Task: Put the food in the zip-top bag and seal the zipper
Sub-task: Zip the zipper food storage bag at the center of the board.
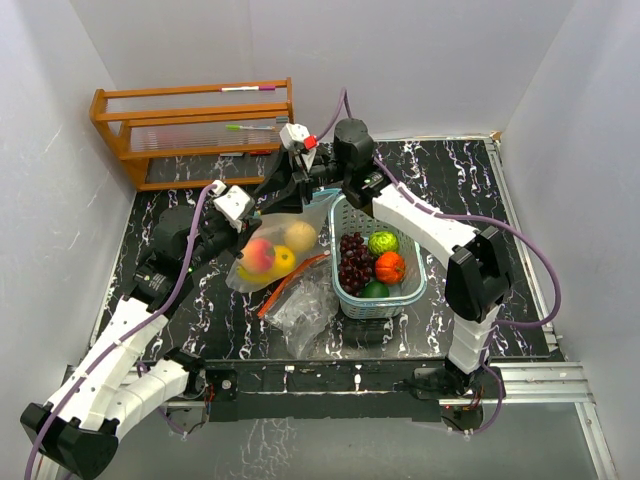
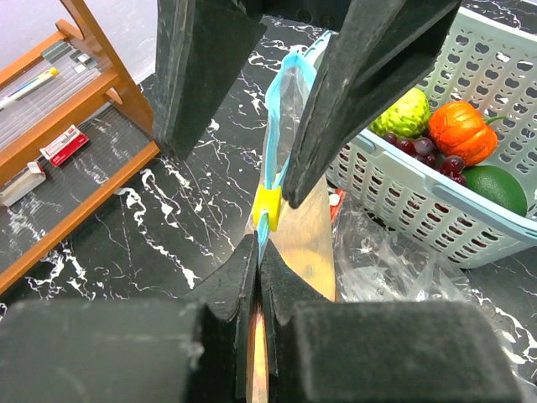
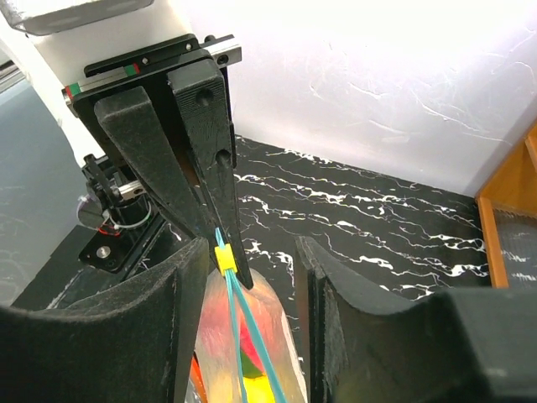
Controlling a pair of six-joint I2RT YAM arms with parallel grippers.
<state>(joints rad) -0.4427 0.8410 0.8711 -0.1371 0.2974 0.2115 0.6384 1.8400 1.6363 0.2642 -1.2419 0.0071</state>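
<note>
Pinching the bag rim point(image 2: 277, 117), left hand point(image 2: 258, 248) meets right hand point(image 3: 252, 252), parted astride it.

bench point(image 1: 470, 190): black, marbled with thin white veins
basket point(image 1: 405, 295): pale teal, slotted walls
grapes point(image 1: 352, 262): dark purple, glossy
bumpy fruit point(image 1: 383, 243): light green
pumpkin-shaped fruit point(image 1: 389, 267): orange-red, green stem
smooth fruit point(image 1: 375, 290): dark green
zip-top bag point(image 2: 302, 239): clear film, light blue zipper strip
slider point(image 2: 268, 206): bright yellow
peach-like fruit point(image 1: 259, 255): pink-red blending into yellow
lemon-like fruit point(image 1: 284, 259): yellow
round fruit point(image 1: 300, 236): tan-yellow
spare bag point(image 1: 305, 305): clear, orange-red zipper strip
rack point(image 1: 190, 95): orange-brown wood
left fingers point(image 2: 222, 290): matte black
right fingers point(image 2: 201, 75): matte black
arm shells point(image 1: 425, 222): white, black joints
cables point(image 1: 545, 270): purple
</note>
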